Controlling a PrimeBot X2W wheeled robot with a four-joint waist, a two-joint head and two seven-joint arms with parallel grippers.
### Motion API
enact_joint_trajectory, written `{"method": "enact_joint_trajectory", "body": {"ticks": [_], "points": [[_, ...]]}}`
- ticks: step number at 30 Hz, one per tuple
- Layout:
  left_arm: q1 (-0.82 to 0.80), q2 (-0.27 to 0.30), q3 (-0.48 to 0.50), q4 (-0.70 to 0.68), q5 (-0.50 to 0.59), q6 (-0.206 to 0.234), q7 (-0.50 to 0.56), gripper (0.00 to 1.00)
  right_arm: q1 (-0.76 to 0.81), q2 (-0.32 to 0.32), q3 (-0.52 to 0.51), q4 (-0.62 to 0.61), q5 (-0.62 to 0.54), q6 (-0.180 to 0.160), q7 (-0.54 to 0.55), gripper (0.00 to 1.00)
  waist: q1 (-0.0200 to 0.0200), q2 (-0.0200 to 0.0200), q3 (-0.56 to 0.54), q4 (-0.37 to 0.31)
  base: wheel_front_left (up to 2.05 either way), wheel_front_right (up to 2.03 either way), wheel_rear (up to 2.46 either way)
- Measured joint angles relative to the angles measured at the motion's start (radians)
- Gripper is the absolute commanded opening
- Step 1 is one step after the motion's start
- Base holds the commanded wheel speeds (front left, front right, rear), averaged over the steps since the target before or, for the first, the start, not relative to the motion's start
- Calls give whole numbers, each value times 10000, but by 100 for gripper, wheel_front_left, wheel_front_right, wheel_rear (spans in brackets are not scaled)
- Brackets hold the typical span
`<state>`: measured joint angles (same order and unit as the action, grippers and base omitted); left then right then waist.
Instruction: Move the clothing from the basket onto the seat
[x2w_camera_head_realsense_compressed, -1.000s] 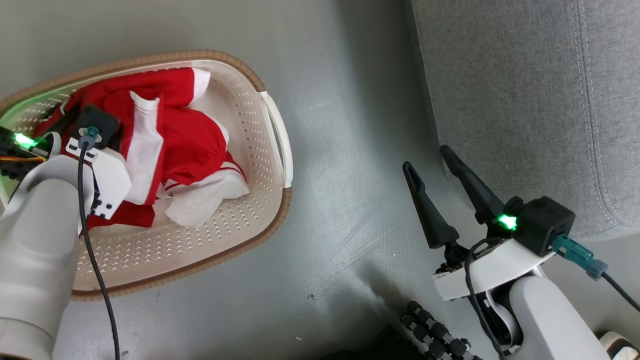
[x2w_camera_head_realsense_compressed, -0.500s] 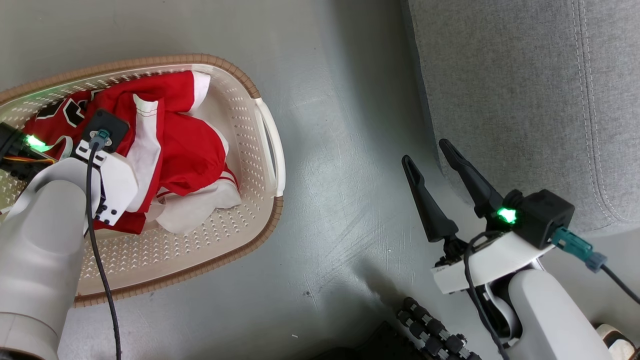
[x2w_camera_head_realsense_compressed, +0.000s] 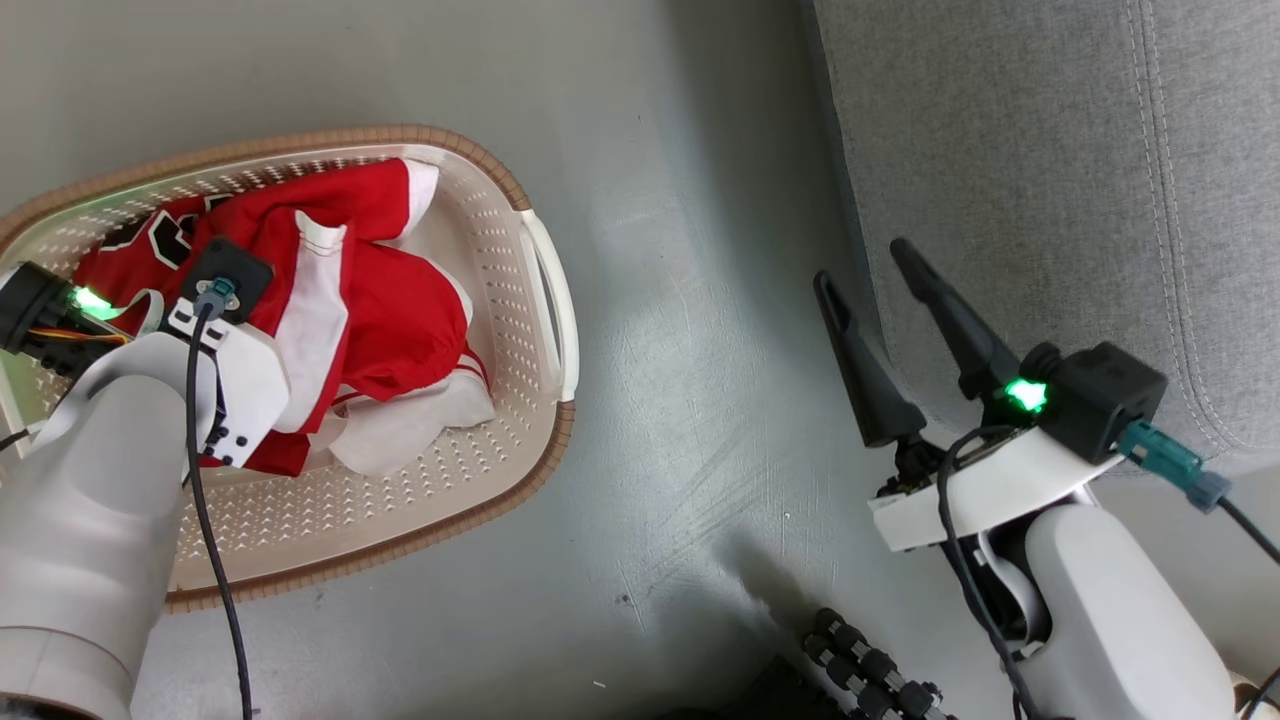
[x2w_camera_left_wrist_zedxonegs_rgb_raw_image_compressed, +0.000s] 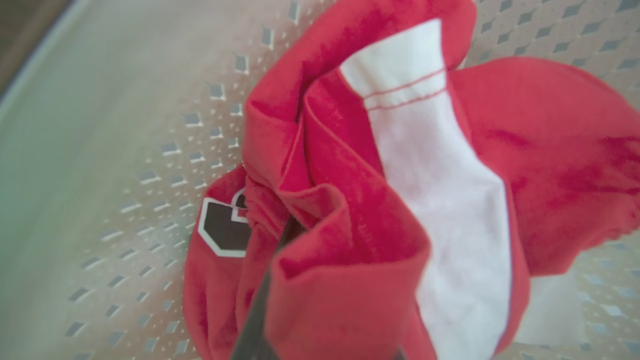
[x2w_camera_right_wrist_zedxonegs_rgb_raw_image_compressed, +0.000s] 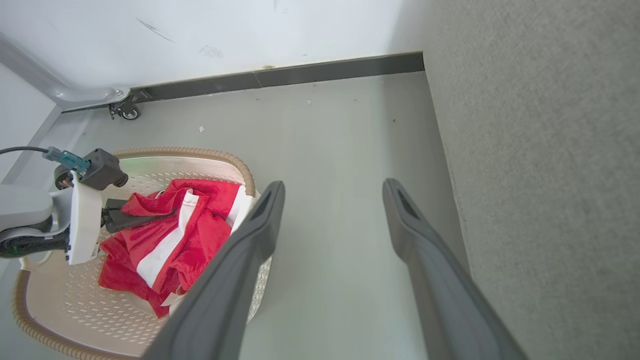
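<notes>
**Item 1, clothing (x2w_camera_head_realsense_compressed: 390, 300).** Red sports cloth with white trim, bunched in a heap inside the basket (x2w_camera_head_realsense_compressed: 540, 450). A black-and-white numeral (x2w_camera_head_realsense_compressed: 160, 235) shows at the end of the heap furthest from the basket's white handle (x2w_camera_head_realsense_compressed: 555, 290). The lower folds appear to rest on the basket floor.

**Item 2, my left jaws.** Pressed together and pinching a raised red fold beside the white stripe (x2w_camera_left_wrist_zedxonegs_rgb_raw_image_compressed: 430, 190). They sit inside the basket, above its floor. I cannot tell whether they catch one garment or both.

**Item 3, basket.** Cream, perforated, with a brown rim. It stands on the grey floor (x2w_camera_head_realsense_compressed: 690, 300).

**Item 4, my right jaws.** Spread wide and holding nothing. They are outside the basket, well apart from it on its handle side, above the floor.

**Item 5, seat (x2w_camera_head_realsense_compressed: 1020, 150).** Grey woven upholstery, further out from the basket on that same handle side. No garment lies on the part I see.

**Step in hand.** I judge that the grasp is made and the lift out of the basket is due.

**Next move calls for.**
- Raise the pinch straight up until the trailing folds hang clear of the basket rim.
- Carry the load past the handle side to the seat.
- Part the left jaws only once the cloth is over the upholstery.
- If one garment stays in the basket, go back for it.
</notes>
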<state>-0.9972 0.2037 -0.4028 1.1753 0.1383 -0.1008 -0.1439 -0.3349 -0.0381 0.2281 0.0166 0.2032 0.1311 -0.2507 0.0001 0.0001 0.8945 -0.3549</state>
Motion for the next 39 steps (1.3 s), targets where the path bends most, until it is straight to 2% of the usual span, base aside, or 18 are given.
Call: {"method": "enact_joint_trajectory", "body": {"ticks": [16, 24, 39], "points": [[326, -184, 0, 407, -127, -73, -558, 0, -573, -10, -299, 201, 17, 0, -2, 100, 0, 0, -907, 206, 0, 0, 0], [733, -512, 136, 416, -395, -69, -848, 0, -598, -19, -378, 422, 15, 0, -2, 100, 0, 0, -1579, 353, 0, 0, 0], [1629, -851, 431, 115, -920, 150, -1043, 0, -619, -38, -516, 915, -98, 0, -2, 100, 0, 0, -2995, 731, 0, 0, 0]]}}
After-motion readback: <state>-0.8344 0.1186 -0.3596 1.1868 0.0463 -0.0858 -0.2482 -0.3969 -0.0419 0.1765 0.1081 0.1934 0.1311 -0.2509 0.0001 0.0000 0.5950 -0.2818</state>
